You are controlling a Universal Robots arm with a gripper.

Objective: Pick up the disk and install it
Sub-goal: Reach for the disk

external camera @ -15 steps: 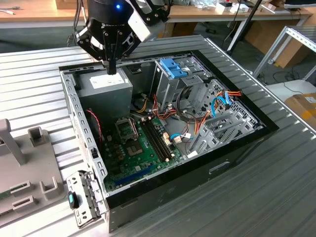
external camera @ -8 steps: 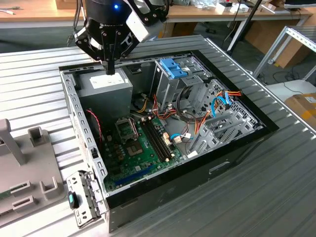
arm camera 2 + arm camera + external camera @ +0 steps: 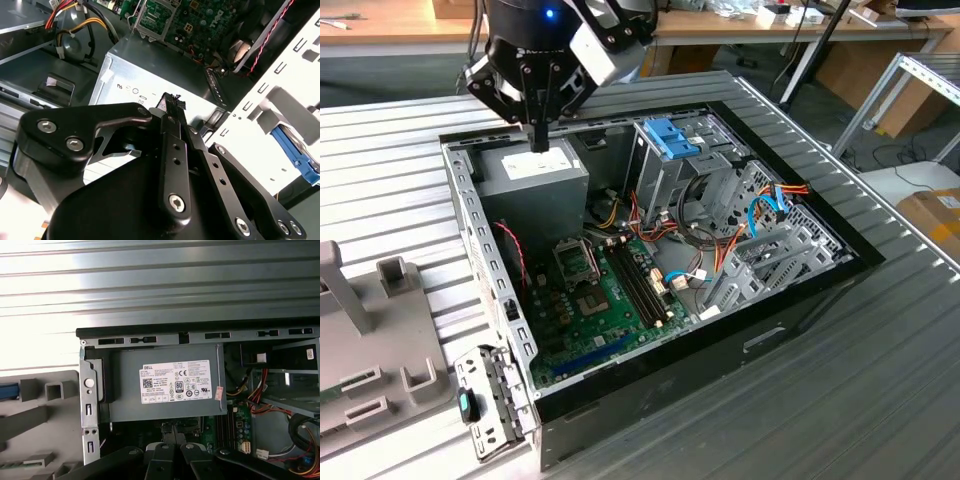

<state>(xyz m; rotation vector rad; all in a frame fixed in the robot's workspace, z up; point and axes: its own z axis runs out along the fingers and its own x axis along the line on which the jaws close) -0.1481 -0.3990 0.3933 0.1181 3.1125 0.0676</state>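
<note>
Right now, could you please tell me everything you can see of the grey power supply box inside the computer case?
The power supply is a boxy grey sheet-metal unit with a white printed label on its upward face. It sits level in a corner of the open case, next to the motherboard. Red, yellow and orange wires leave one side. The gripper hangs shut just over the label; contact cannot be judged.

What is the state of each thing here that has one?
case, lying flat, side panel off.
power supply, mounted in the case.
gripper, fingers shut, empty, over the power supply.
disk, outside the case, not held.
</note>
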